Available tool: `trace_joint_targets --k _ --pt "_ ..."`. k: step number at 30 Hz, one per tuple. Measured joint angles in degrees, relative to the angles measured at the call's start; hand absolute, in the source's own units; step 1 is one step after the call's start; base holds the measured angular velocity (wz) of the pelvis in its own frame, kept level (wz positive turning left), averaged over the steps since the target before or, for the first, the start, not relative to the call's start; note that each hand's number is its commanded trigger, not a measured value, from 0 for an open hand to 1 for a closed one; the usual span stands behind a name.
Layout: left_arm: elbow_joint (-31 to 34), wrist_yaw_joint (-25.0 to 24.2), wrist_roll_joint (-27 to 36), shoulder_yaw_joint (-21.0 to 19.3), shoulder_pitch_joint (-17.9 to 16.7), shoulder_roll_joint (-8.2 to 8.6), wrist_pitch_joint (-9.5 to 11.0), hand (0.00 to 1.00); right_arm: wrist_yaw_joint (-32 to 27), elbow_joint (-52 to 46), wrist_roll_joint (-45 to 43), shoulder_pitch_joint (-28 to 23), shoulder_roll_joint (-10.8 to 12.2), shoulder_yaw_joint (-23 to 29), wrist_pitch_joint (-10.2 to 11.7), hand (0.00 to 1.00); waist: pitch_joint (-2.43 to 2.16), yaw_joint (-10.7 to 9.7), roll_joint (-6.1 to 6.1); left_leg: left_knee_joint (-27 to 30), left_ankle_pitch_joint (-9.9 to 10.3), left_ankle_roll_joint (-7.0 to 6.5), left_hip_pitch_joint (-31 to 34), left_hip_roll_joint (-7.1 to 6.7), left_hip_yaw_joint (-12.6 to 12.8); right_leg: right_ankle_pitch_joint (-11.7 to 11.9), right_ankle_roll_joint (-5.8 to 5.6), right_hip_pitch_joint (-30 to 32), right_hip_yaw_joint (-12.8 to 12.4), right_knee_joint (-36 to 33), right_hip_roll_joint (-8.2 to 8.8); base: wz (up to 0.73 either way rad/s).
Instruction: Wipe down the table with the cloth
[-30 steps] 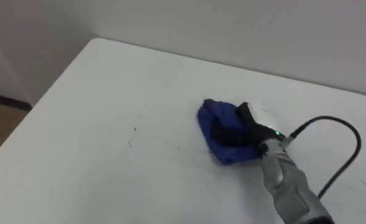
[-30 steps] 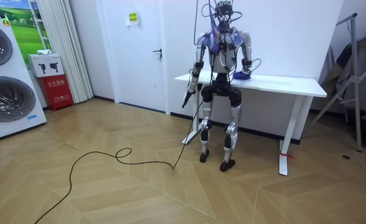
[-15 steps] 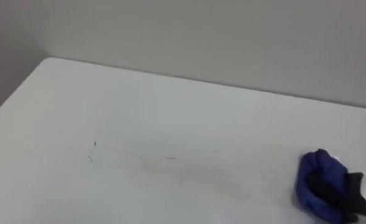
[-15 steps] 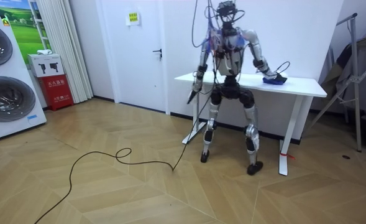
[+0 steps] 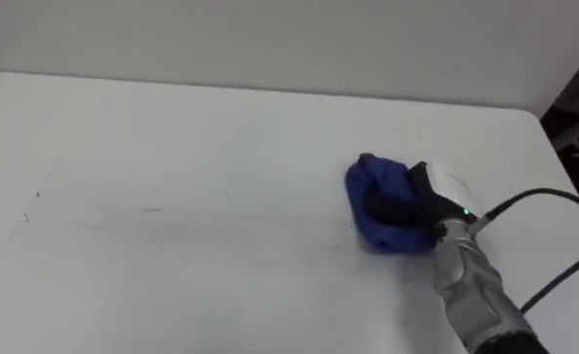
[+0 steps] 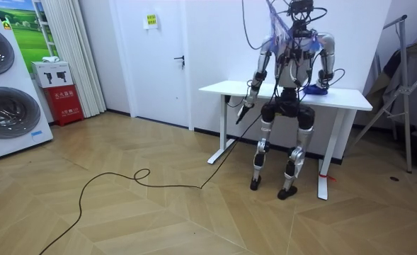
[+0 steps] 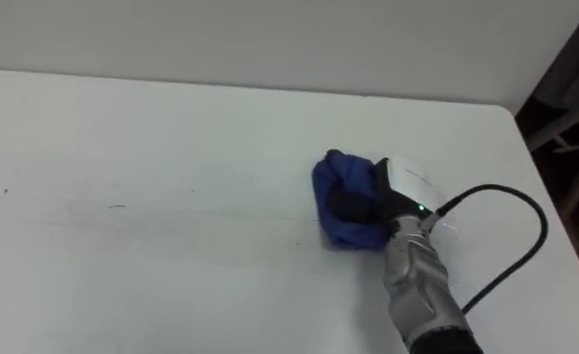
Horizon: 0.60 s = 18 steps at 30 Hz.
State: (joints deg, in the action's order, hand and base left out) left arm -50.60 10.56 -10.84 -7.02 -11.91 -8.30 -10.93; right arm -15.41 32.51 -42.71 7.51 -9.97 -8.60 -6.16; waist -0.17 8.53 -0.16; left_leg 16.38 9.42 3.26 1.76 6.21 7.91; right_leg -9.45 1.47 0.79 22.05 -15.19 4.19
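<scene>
The robot has stepped along the white table point(image 5: 171, 128) toward the room view's right end over the past second, and the blue cloth point(image 5: 376, 197) has travelled with it, from near the tabletop's middle to close by its right end. (The head camera swung along the way, so the eye views' shift is its own.) The right hand point(image 5: 429, 197) rests on the bunched cloth, its dark fingers point(image 5: 392, 208) curled into the folds and gripping it. The cloth lies on the tabletop, well back from the far edge. The part of the cloth under the hand is hidden, and the forearm is cut off at the lower edge. The left hand point(image 6: 243, 108) hangs low beside the table's front in the room view, too small there to tell whether it is open or closed. A few faint dark marks point(image 5: 35, 195) show on the tabletop to the robot's left, hard to make out. Counted: one cloth, one table, two stacked washing machines point(image 6: 6, 106) at the room view's left.
</scene>
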Motion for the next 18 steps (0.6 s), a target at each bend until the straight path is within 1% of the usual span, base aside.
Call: trace_joint_targets --k 1,2,3,4,5,6,7,9,10,11,12,13,14,15,16,17,18 --pt "0.0 0.0 0.0 -0.2 -0.6 -0.27 -0.1 0.0 -0.9 0.1 0.0 -1.1 -0.1 0.7 0.7 1.0 -0.06 -0.7 0.09 -0.5 0.0 0.01 -0.4 -0.14 -0.5 0.0 -0.19 -1.0 0.8 0.7 -0.01 0.5" --pt "0.0 0.1 -0.2 -1.0 -1.6 -0.88 -0.1 0.0 -3.6 0.5 -0.1 -3.8 -0.6 2.2 2.2 1.0 -0.3 -1.5 0.17 -1.7 -0.1 0.01 -1.5 -0.54 -1.4 -0.1 -0.57 -2.5 1.8 1.9 0.01 0.51" --pt "0.0 0.1 -1.2 -3.1 -2.1 -1.01 -0.3 0.0 -5.8 0.6 -0.2 -6.5 -1.3 4.6 4.1 1.0 -0.45 -2.4 -0.19 -2.8 -0.3 -0.09 -2.5 -1.07 -2.3 0.0 -0.68 -4.0 2.7 2.8 0.23 0.48" --pt "0.1 0.1 -1.8 -4.0 -2.1 -1.13 -0.5 0.0 -7.0 0.6 -0.1 -7.9 -1.5 6.1 4.8 1.0 -0.64 -2.8 -0.32 -3.0 -0.3 -0.13 -2.8 -1.27 -2.6 0.0 -0.66 -4.5 3.2 2.8 0.42 0.34" --pt "0.3 0.2 -2.8 -5.8 -2.0 -1.46 -0.4 0.0 -8.8 0.9 0.6 -9.5 -1.9 8.6 5.4 1.0 -0.54 -3.4 -0.84 -3.7 -0.4 -0.32 -3.2 -1.87 -3.1 -0.1 -0.86 -5.1 3.6 2.7 0.6 0.27" --pt "0.6 0.3 -3.0 -7.6 -1.4 -1.67 -0.3 0.0 -9.9 1.5 1.7 -10.5 -2.4 11.1 5.6 1.0 -0.44 -4.4 -1.3 -4.1 -0.7 -0.72 -3.2 -2.29 -3.5 0.2 -1.22 -5.5 4.2 2.7 0.83 0.23" --pt "0.9 0.4 -3.2 -8.3 -1.1 -1.72 -0.2 0.0 -10.3 2.0 2.0 -11.0 -2.7 12.3 5.9 1.0 -0.44 -4.8 -1.41 -4.3 -0.8 -0.91 -3.2 -2.52 -3.7 0.5 -1.44 -5.8 4.5 3.2 0.91 0.21" --pt "1.8 0.6 -3.3 -9.3 -0.5 -1.96 1.0 0.0 -11.3 4.6 2.5 -12.0 -3.1 15.8 6.2 1.0 -0.86 -5.2 -2.26 -5.2 -1.0 -1.51 -4.3 -3.44 -3.9 0.9 -2.18 -6.8 4.7 3.7 1.61 0.1" --pt "1.8 0.6 -3.2 -9.2 -0.2 -1.96 1.1 0.0 -11.4 5.2 2.9 -11.9 -3.1 16.2 6.2 1.0 -1.01 -5.2 -2.53 -5.2 -0.9 -1.7 -4.5 -3.64 -4.0 0.9 -2.39 -7.0 4.7 3.7 1.79 0.04" --pt "1.9 0.7 -3.1 -8.4 0.7 -2.05 1.1 0.0 -11.3 6.5 4.4 -11.6 -3.3 16.2 6.2 1.0 -1.0 -5.1 -2.91 -5.0 -0.7 -2.03 -4.9 -3.93 -4.1 1.0 -2.74 -7.6 4.7 3.8 2.02 0.0" --pt "1.9 0.7 -3.0 -7.8 1.6 -1.97 1.5 0.0 -10.7 7.5 5.3 -10.6 -3.3 16.0 5.7 1.0 -1.0 -4.8 -3.26 -5.0 -0.5 -2.29 -5.1 -4.09 -3.8 1.1 -2.95 -7.7 4.5 3.8 2.15 -0.05" --pt "1.6 0.7 -3.0 -7.2 1.7 -1.85 2.1 0.0 -10.1 7.4 5.2 -10.2 -3.3 15.6 5.2 1.0 -0.97 -4.5 -3.3 -5.0 -0.4 -2.38 -5.2 -4.16 -3.6 1.2 -3.03 -7.6 4.2 3.8 2.21 -0.15" --pt "1.3 0.9 -2.6 -6.2 1.8 -1.65 2.3 0.0 -9.3 7.1 5.1 -9.5 -3.4 15.2 4.1 1.0 -0.94 -3.8 -3.26 -5.0 -0.4 -2.5 -5.1 -4.21 -3.3 1.3 -3.19 -7.3 3.7 3.8 2.24 -0.26" --pt "1.2 1.2 -1.5 -5.1 1.9 -1.23 2.3 0.0 -8.4 5.8 5.0 -8.8 -3.1 14.2 2.0 1.0 -0.9 -3.0 -3.34 -5.1 -0.4 -2.54 -5.1 -4.15 -2.8 1.4 -3.19 -6.7 3.1 3.7 2.18 -0.3" --pt "1.2 1.3 -0.9 -4.6 2.0 -1.06 2.2 0.0 -7.5 4.4 4.9 -8.5 -2.4 13.3 0.4 1.0 -0.89 -2.4 -3.33 -5.1 -0.4 -2.54 -5.0 -4.06 -2.4 1.5 -3.14 -6.3 2.6 3.5 2.16 -0.48" --pt "1.1 1.4 -0.6 -3.2 2.7 -0.85 2.2 0.0 -5.4 0.8 4.1 -8.0 -2.1 10.3 -3.1 1.0 -0.82 -0.3 -3.39 -5.3 -0.4 -2.48 -4.6 -3.65 -1.1 1.7 -2.79 -5.1 1.3 3.4 1.8 -0.58" --pt "0.6 1.4 -0.1 -1.7 3.4 -0.68 2.0 0.0 -2.5 -3.7 3.4 -6.4 -1.8 4.8 -6.5 1.0 -0.79 1.4 -3.49 -5.7 -0.6 -2.22 -4.1 -3.34 -0.1 2.2 -2.17 -3.7 0.4 3.3 1.5 -0.61"
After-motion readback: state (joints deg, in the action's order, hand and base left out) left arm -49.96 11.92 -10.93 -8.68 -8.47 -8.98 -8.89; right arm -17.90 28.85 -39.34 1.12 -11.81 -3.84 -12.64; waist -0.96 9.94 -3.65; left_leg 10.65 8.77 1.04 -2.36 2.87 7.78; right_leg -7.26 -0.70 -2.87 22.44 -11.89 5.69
